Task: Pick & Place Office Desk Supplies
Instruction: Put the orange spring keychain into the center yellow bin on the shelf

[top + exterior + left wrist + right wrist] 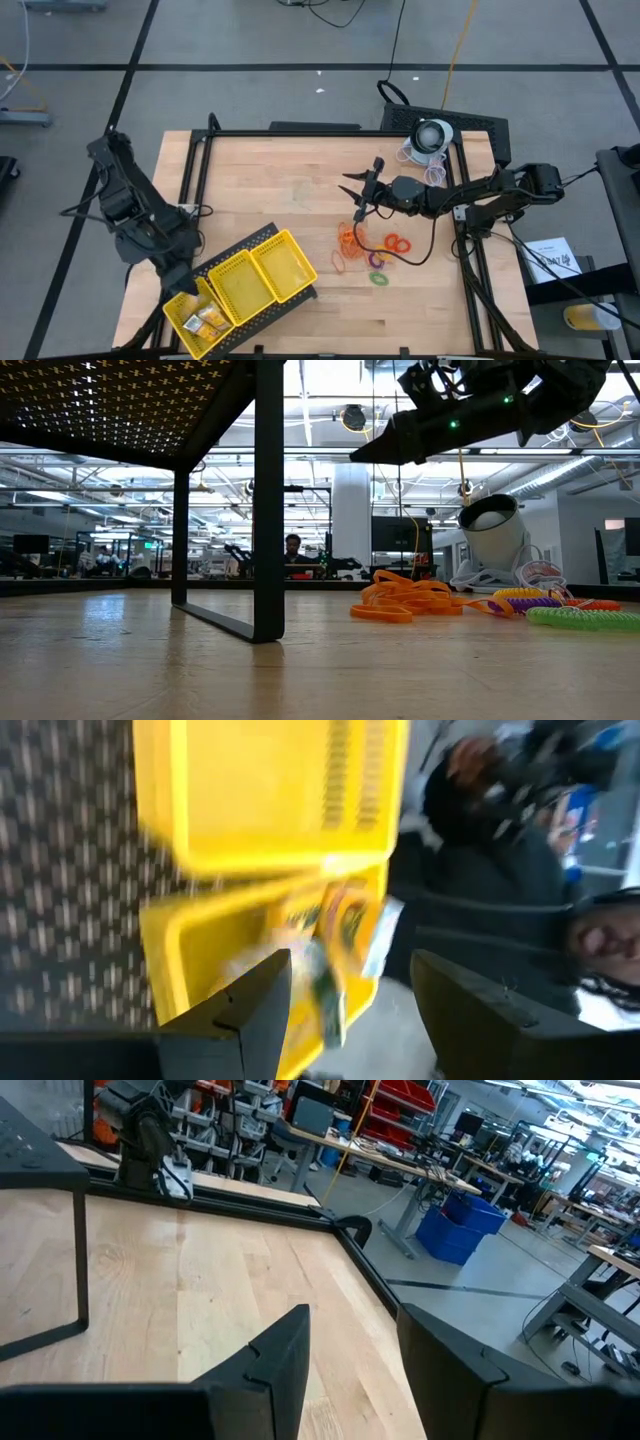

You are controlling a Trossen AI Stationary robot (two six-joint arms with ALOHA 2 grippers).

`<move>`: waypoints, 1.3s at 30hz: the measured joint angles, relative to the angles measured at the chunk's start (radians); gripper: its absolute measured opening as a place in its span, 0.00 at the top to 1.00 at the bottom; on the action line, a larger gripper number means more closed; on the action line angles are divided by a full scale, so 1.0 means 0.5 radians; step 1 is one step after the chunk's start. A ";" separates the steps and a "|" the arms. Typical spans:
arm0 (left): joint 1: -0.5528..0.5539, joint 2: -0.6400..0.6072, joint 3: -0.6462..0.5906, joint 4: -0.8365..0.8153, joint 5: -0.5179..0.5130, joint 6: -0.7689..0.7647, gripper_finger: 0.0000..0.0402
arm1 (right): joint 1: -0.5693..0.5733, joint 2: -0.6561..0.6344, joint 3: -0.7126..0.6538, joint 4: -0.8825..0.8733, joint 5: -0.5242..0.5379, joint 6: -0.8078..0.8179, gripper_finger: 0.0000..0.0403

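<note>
Small yellow-gold packets (207, 318) lie in the end compartment of the yellow tray (285, 262) at the near-left corner of the worktop (290, 180), and my left hand (178, 282) hangs right over that compartment. In the left wrist view its two fingers stand apart with nothing between them, the packets (330, 935) showing in the tray below the gap. I judge this the close of a drop-off: the item is in the tray and the hand is free.

The rest of the supplies wait in the open, right of the worktop's middle: a tangle of orange rubber bands (349, 238), with red, purple and green rings (388, 260) scattered just beside it. The low view shows the bands (405, 600) heaped on the wood and the rings (565, 608) lying flat next to them.

My right hand (358, 192) hovers above the worktop just behind that pile, not touching it. Its fingers are partly apart and empty in the right wrist view, with bare wood ahead of them.

Next, as I read it, one hand has to come down on a single band or ring. These lie low and overlap, so the pinch needs to go flat to the wood and take one piece without dragging the tangle, then carry it across to a tray compartment.
</note>
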 joint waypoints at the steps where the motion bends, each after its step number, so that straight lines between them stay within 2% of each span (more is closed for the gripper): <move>1: 0.000 -0.023 0.000 0.007 -0.077 0.044 0.46 | 0.000 0.000 0.000 -0.009 0.000 0.000 0.65; 5: 0.000 -0.119 0.000 0.092 -0.427 0.272 0.46 | 0.000 0.000 0.000 -0.010 0.000 0.000 0.65; 9: 0.000 -0.194 0.000 0.166 -0.687 0.661 0.46 | 0.007 0.000 0.000 -0.010 -0.001 0.000 0.65; 11: -0.001 -0.218 0.000 0.165 -0.893 0.822 0.46 | 0.015 0.000 0.000 -0.010 -0.002 0.001 0.65; 15: 0.003 -0.216 0.000 0.141 -1.781 1.029 0.46 | 0.042 0.000 0.000 -0.010 -0.002 0.001 0.65; 17: 0.002 -0.217 0.000 0.147 -2.041 1.037 0.46 | 0.051 0.000 0.000 -0.011 -0.002 0.001 0.65; 18: 0.009 -0.229 0.000 0.149 -2.049 1.116 0.46 | 0.052 0.000 0.000 -0.012 -0.003 0.001 0.65; 21: 0.068 -0.275 0.000 0.149 -1.835 1.451 0.46 | 0.049 0.000 0.000 -0.032 -0.003 0.001 0.65; 25: 0.225 -0.283 0.000 0.182 -1.782 1.675 0.46 | 0.041 0.000 0.000 -0.064 -0.002 0.004 0.65; 27: 0.329 -0.282 0.000 0.249 -1.683 1.840 0.46 | 0.034 0.000 0.000 -0.077 -0.004 0.046 0.65; 30: 0.532 -0.252 0.000 0.497 -1.431 2.250 0.46 | 0.014 -0.001 0.000 -0.110 -0.014 0.137 0.65; 33: 0.758 -0.200 0.001 0.790 -1.038 2.817 0.46 | -0.019 -0.001 0.000 -0.146 -0.111 0.191 0.65; 35: 0.905 -0.207 0.000 0.818 -0.841 3.055 0.46 | -0.035 -0.001 0.000 -0.143 -0.154 0.215 0.65; 39: 1.205 -0.348 -0.004 0.598 -0.843 3.189 0.46 | -0.035 -0.001 0.000 -0.143 -0.153 0.217 0.65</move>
